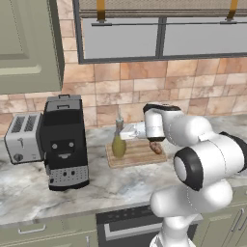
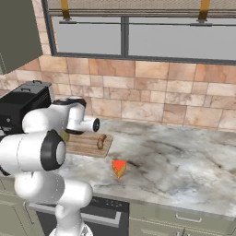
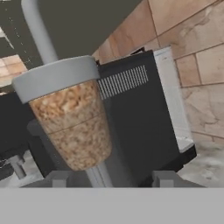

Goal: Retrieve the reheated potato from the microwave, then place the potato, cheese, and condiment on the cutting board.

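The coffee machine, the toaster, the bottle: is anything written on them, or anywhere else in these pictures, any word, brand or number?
No text can be read anywhere.
Coffee machine: its front shows small pale marks, too blurred to read as letters or numbers.
Toaster: a plain side with one knob, no label.
Bottle on the cutting board: no label visible.
Oven panel under the counter: tiny dots, too small to read.
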Controlling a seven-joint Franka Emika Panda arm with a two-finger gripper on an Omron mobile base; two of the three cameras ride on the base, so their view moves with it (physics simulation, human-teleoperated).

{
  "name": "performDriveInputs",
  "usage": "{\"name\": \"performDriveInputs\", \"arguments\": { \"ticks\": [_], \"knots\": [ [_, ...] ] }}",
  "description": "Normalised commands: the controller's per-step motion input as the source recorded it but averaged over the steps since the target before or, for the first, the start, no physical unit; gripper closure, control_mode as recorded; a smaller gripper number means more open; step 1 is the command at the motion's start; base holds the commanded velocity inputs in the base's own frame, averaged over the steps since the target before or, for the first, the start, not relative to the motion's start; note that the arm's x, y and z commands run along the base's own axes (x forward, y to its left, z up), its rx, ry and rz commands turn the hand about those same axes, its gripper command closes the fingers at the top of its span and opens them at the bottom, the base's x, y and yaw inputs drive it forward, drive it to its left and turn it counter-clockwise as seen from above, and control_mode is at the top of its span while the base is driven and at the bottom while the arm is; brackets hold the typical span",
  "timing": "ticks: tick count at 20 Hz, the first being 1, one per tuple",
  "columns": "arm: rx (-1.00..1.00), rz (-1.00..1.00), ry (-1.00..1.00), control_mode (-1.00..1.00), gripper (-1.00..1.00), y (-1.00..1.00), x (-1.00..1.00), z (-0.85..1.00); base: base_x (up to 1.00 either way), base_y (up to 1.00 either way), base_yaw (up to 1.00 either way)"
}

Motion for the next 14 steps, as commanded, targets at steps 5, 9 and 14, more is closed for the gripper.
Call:
{"name": "performDriveInputs", "arguments": {
  "ticks": [5,9,14],
  "knots": [
    [0.00,0.00,0.00,-1.00,1.00,0.07,0.31,-0.08,0.00,0.00,0.00],
    [0.00,0.00,0.06,-1.00,1.00,-0.17,0.28,-0.10,0.00,0.00,0.00],
    [0.00,0.00,0.02,-1.00,1.00,-0.31,0.15,-0.01,0.00,0.00,0.00]
  ]
}}
